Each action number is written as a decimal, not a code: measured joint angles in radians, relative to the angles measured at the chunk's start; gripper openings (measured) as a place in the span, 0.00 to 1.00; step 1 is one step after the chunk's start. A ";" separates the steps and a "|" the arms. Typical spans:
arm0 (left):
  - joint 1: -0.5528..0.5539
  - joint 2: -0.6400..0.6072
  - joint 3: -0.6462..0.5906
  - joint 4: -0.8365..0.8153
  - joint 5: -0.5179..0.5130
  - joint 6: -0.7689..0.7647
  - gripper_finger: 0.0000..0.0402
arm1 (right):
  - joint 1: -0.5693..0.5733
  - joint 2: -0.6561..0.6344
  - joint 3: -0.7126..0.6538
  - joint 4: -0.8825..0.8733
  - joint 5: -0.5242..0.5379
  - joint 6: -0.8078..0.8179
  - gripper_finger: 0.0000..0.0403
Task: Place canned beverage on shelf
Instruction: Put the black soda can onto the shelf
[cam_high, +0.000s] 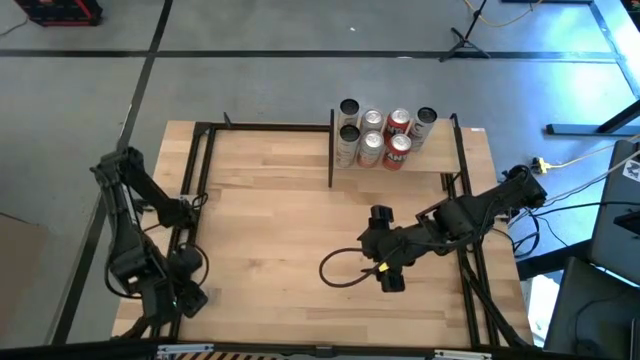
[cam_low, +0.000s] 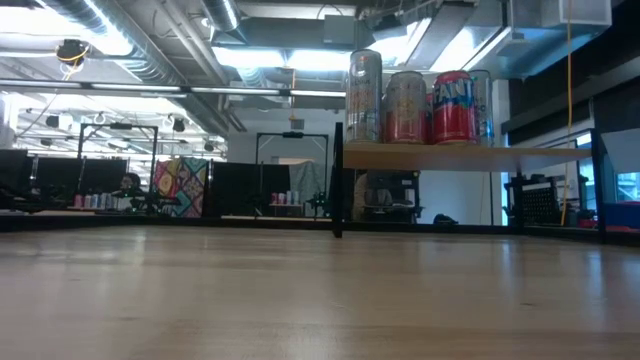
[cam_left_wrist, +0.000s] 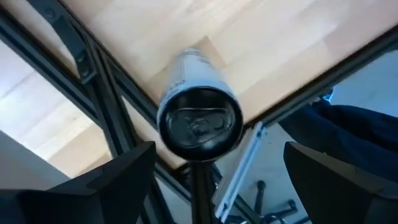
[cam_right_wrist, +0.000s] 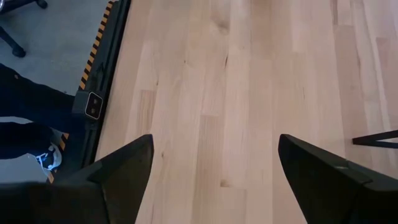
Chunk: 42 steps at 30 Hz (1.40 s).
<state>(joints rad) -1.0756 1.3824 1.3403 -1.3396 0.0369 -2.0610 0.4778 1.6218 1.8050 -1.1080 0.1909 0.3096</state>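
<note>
A silver can (cam_left_wrist: 198, 118) with a dark top stands upright on the wooden tabletop near its left edge, seen end-on in the left wrist view. My left gripper (cam_high: 185, 295) (cam_left_wrist: 219, 146) is open above it, with one finger on either side of the can and neither touching it. In the high view the arm hides the can. The shelf (cam_high: 432, 166) (cam_low: 470, 156) stands at the far right and carries several cans (cam_high: 385, 135) (cam_low: 420, 105). My right gripper (cam_high: 388, 278) (cam_right_wrist: 214, 146) is open and empty over the table's middle right.
Black frame bars (cam_high: 195, 165) run along the table's left and right sides. A dark cable loop (cam_high: 335, 270) hangs by my right arm. A person's leg and shoe (cam_right_wrist: 43, 155) show beyond the table's near edge. Bare wood (cam_high: 270, 220) lies between the arms.
</note>
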 joint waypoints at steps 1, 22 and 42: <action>0.000 0.006 0.000 0.000 -0.001 0.000 0.87 | 0.000 0.000 0.000 0.000 0.000 0.000 0.82; -0.001 0.100 -0.126 0.094 0.028 0.081 0.86 | 0.000 0.000 0.000 -0.011 -0.001 0.000 0.82; 0.227 0.101 0.158 0.116 -0.214 0.672 0.57 | 0.054 -0.018 0.000 0.002 -0.093 0.001 0.82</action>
<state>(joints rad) -0.8483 1.4837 1.4982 -1.2233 -0.1772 -1.3891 0.5316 1.6035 1.8050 -1.1065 0.0980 0.3103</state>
